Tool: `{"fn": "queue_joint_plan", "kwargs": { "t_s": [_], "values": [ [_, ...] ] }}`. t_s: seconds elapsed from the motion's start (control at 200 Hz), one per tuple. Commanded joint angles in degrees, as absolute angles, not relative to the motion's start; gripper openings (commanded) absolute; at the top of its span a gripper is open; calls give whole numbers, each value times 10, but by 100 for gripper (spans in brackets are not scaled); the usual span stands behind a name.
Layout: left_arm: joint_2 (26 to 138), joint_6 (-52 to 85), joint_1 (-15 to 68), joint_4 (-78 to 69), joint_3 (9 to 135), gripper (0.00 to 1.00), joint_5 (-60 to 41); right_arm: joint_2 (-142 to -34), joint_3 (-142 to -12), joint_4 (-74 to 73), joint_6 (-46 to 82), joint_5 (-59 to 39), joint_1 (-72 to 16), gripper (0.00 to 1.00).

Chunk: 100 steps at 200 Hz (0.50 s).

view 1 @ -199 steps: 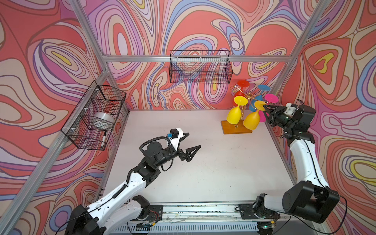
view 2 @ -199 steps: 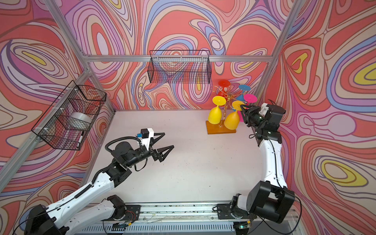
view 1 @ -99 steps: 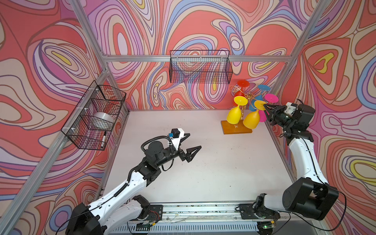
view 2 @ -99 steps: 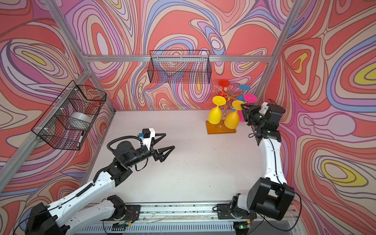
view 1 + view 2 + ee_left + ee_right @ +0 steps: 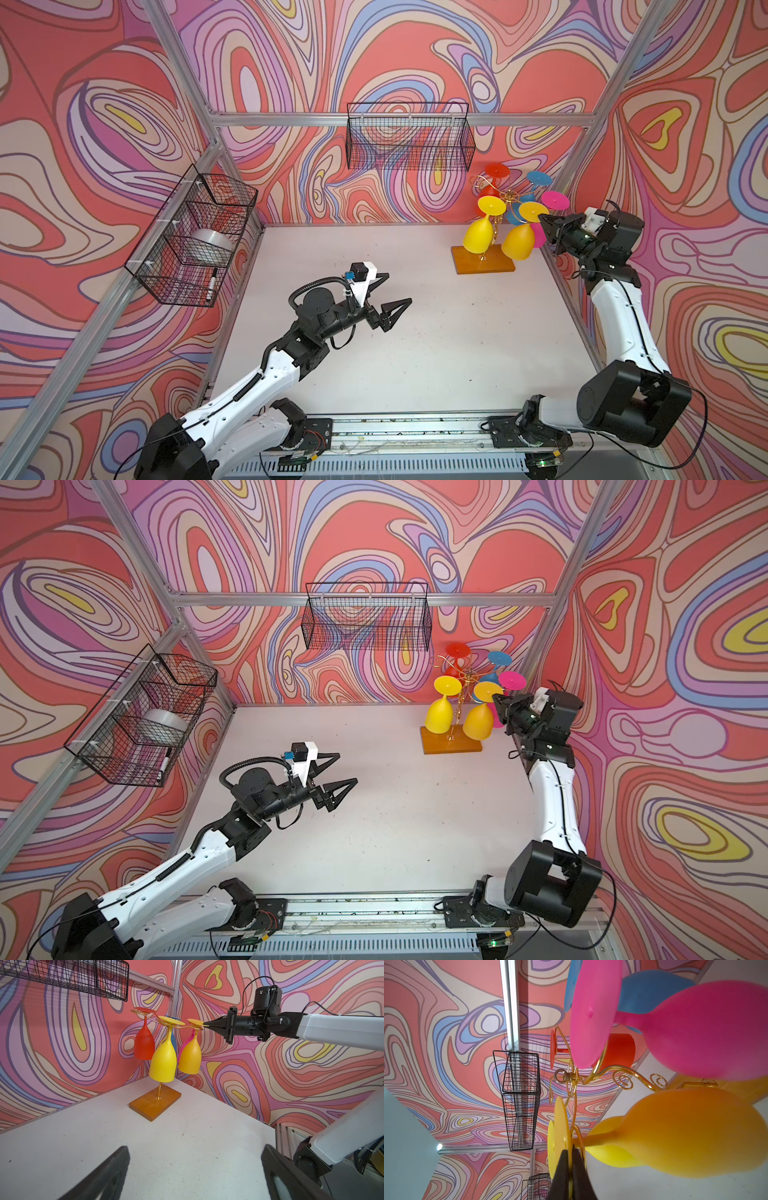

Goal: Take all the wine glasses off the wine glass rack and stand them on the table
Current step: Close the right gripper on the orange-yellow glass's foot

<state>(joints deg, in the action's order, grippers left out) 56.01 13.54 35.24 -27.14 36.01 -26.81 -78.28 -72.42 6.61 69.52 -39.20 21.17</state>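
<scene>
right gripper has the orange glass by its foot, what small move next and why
Probably draw the right gripper straight back, away from the stem of the wine glass rack: it is shut on the foot of the orange wine glass, which hangs bowl-down from a wire arm.

The wine glass rack stands far right on the table.

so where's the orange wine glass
Far right in both top views: the orange wine glass hangs on the wine glass rack beside the yellow glass, its foot in the right gripper.
</scene>
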Motion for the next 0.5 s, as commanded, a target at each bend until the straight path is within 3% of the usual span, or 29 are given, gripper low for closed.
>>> {"fn": "queue_joint_plan", "kwargs": {
  "t_s": [0.0, 0.496],
  "values": [
    [556, 128, 351, -270, 380, 99, -268, -779, -740, 70, 681, -384, 208, 0],
    [553, 118, 351, -263, 382, 99, -265, -744, -753, 128, 645, -378, 206, 0]
  ]
}}
